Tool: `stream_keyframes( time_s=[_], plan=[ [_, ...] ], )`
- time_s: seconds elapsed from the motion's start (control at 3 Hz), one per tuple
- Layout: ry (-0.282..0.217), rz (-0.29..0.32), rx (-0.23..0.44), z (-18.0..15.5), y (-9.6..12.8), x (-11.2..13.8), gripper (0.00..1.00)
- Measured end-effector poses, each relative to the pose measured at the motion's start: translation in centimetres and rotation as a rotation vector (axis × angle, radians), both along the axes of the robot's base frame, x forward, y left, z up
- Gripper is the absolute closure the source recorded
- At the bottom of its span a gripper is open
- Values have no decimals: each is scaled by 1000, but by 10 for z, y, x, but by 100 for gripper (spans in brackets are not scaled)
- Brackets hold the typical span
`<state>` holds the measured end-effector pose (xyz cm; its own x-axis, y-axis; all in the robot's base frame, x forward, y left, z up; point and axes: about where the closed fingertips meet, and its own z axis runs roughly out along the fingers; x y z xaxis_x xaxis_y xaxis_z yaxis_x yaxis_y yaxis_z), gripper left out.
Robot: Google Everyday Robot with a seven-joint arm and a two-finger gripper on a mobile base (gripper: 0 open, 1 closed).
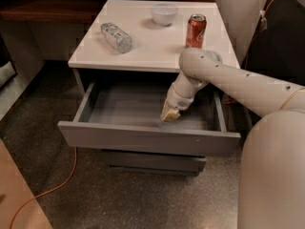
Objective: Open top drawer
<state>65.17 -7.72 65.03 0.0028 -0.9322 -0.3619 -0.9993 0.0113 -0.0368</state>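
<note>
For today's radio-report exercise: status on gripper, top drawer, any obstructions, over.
Gripper down inside the top drawer. Drawer pulled well out. Can, bottle, bowl on tabletop, not blocking.
</note>
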Motion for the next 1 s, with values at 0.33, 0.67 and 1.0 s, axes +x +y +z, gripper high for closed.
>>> stream_keyframes(
  time_s=[0.33,0.67,1.0],
  plan=[
    [4,-20,-10,-10,6,-5,100],
    [3,-36,-10,-14,14,-17,100],
    [1,-43,-14,-16,19,-40,100]
  ],
)
